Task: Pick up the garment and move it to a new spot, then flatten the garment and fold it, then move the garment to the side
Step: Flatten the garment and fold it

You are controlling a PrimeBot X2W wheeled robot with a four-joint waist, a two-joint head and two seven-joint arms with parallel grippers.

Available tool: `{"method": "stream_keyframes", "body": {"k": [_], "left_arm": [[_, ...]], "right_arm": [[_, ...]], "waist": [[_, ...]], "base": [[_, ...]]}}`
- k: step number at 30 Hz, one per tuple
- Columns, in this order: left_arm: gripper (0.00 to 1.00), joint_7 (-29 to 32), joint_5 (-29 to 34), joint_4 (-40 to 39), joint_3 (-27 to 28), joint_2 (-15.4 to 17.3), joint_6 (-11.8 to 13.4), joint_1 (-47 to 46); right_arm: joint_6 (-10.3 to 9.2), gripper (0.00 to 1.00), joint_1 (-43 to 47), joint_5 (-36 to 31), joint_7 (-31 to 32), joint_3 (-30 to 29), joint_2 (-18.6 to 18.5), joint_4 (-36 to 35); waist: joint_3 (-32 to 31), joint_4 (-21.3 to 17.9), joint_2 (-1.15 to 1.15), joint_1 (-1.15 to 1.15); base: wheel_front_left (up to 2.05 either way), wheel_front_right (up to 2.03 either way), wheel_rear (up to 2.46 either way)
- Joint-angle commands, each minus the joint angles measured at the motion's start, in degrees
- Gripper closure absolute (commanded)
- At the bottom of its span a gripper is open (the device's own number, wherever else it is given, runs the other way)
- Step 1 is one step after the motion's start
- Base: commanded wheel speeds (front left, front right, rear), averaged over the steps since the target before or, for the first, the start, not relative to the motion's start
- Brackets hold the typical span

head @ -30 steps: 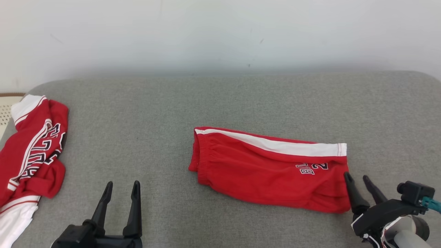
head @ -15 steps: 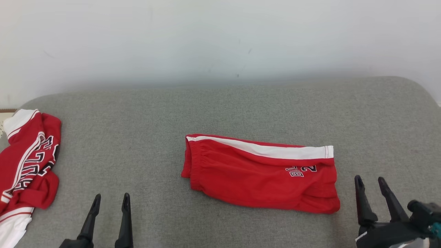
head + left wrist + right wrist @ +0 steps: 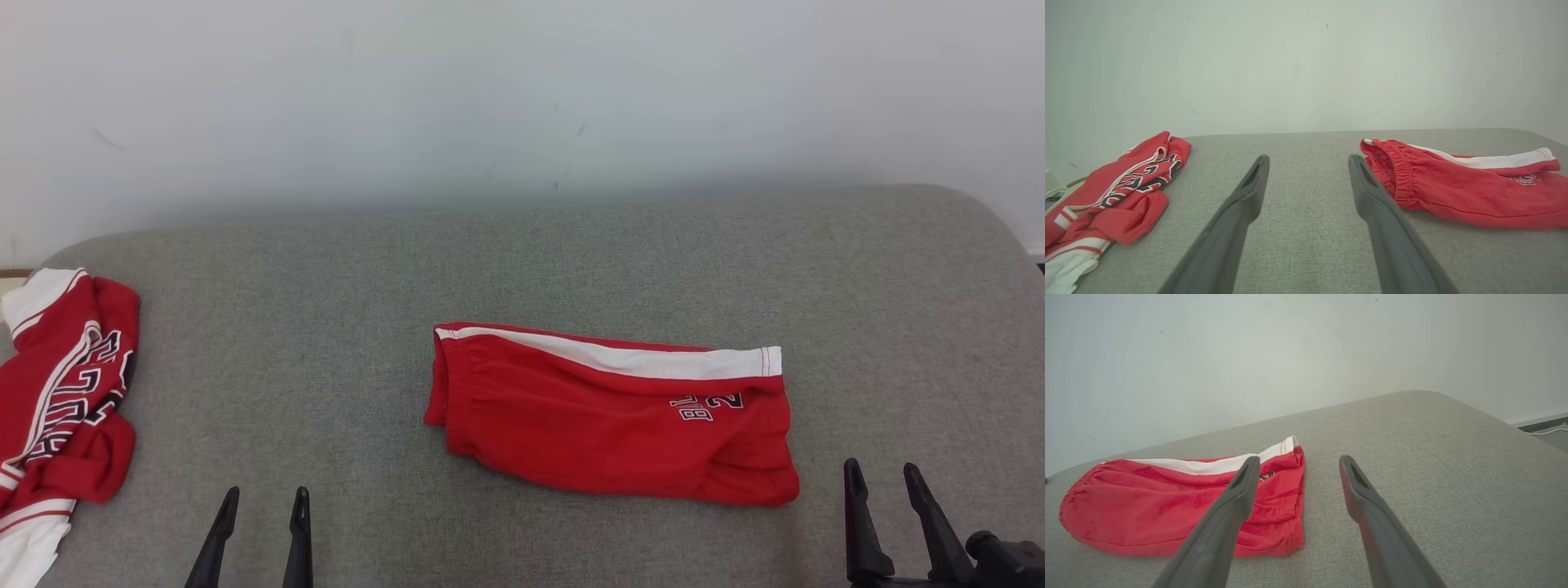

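The grey fabric-covered surface (image 3: pixel 522 261) runs back to a pale wall. Folded red shorts (image 3: pixel 604 433) lie flat near its middle, a little to the right, with the white stripe toward the far edge and the waistband to the left. A crumpled red-and-white jersey (image 3: pixel 65 392) lies at the left edge. The right tool (image 3: pixel 882 467) stands at the near edge, just beside the shorts' near right corner and not touching it, its fingers parted and empty. The left tool (image 3: pixel 265 494), also at the near edge, sits well apart from the shorts on their left, likewise parted and empty.
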Motion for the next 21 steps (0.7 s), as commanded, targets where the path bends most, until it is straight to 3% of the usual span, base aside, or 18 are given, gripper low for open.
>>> {"method": "stream_keyframes", "body": {"k": [1, 21], "left_arm": [[0.00, -0.1, 0.6, -0.2, 0.2, 0.5, 0.2, 0.9], [0.00, -0.1, 1.1, 0.2, -0.2, 1.1, 0.7, 0.7]], "right_arm": [[-0.03, 0.00, 0.8, -0.5, 0.1, -0.3, 0.1, -0.3], [-0.03, 0.00, 0.6, -2.2, 2.3, -1.4, 1.0, -0.5]], "waist": [[0.0, 0.0, 0.00, 0.00], [-0.3, 0.0, 0.00, 0.00]], "base": [[0.00, 0.00, 0.00], [0.00, 0.00, 0.00]]}}
